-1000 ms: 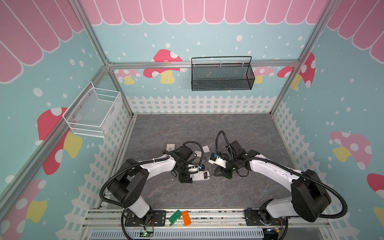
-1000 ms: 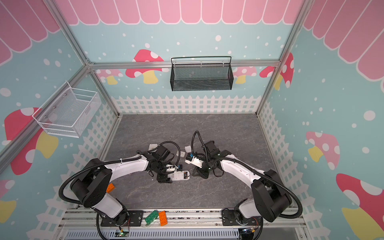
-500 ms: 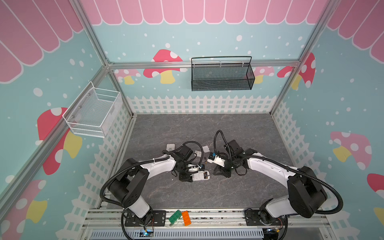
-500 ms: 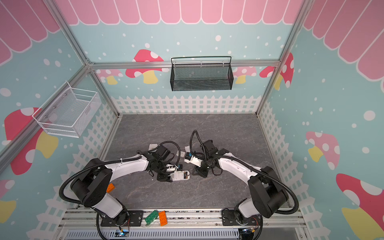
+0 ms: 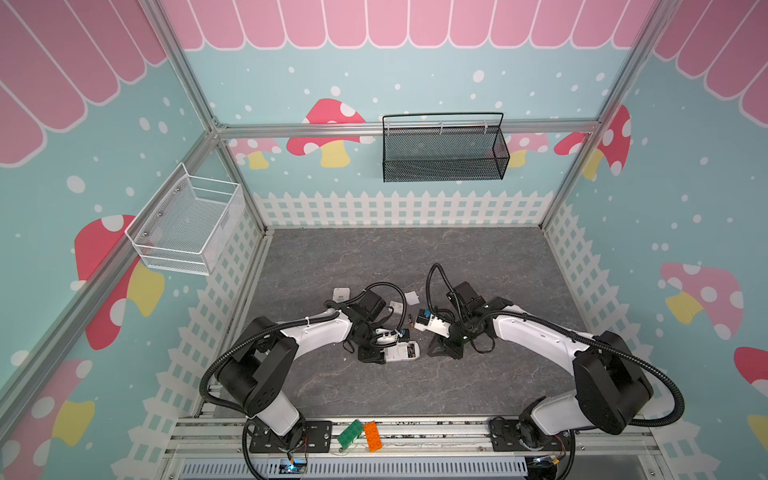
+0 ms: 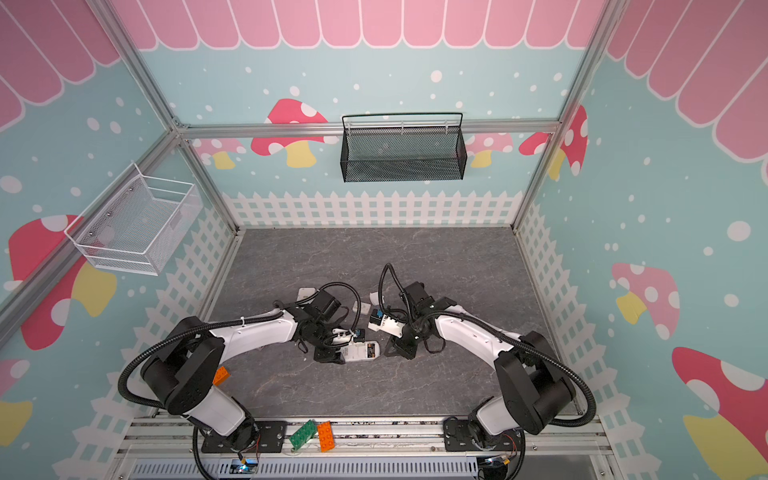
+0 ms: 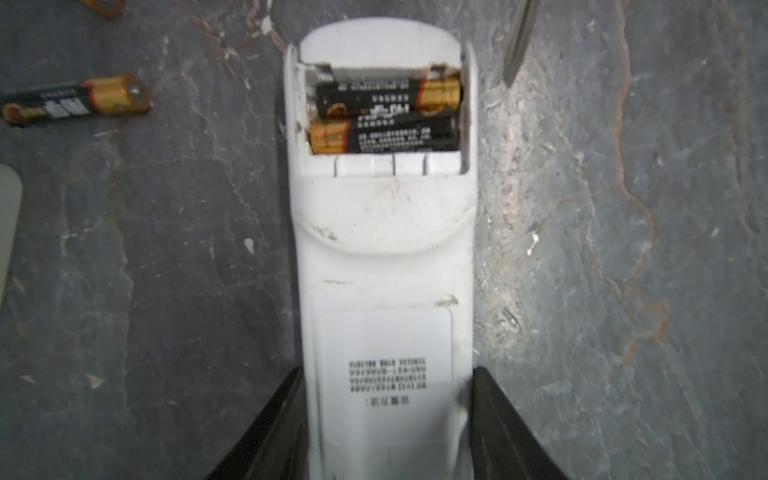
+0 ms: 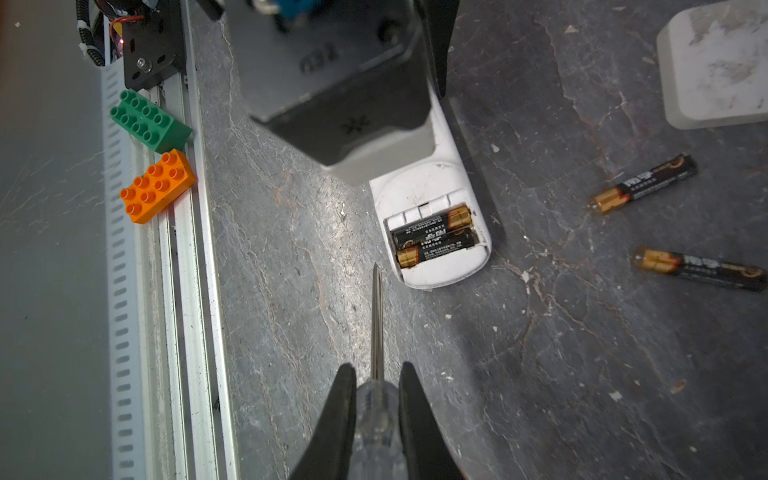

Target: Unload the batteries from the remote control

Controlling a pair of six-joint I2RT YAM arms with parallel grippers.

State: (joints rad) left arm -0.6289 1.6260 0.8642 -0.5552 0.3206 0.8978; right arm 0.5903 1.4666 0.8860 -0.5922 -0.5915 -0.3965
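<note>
One end of the remote (image 8: 436,266) is hidden under the left gripper (image 7: 384,415), whose fingers (image 7: 494,415) squeeze its sides. It lies toward the front edge of the table (image 8: 540,374), about midway along. Four batteries (image 8: 432,235): two in its open back, two loose beside it. The right gripper (image 8: 376,374) pinches one screwdriver (image 8: 377,324).

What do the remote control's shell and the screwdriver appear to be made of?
The remote control looks like white moulded plastic with a matte finish, going by its rounded seams, scuffs and dirt marks. The screwdriver has a see-through handle, probably clear plastic. Its thin grey shaft, with a bright glint along it, looks like bare metal.
</note>
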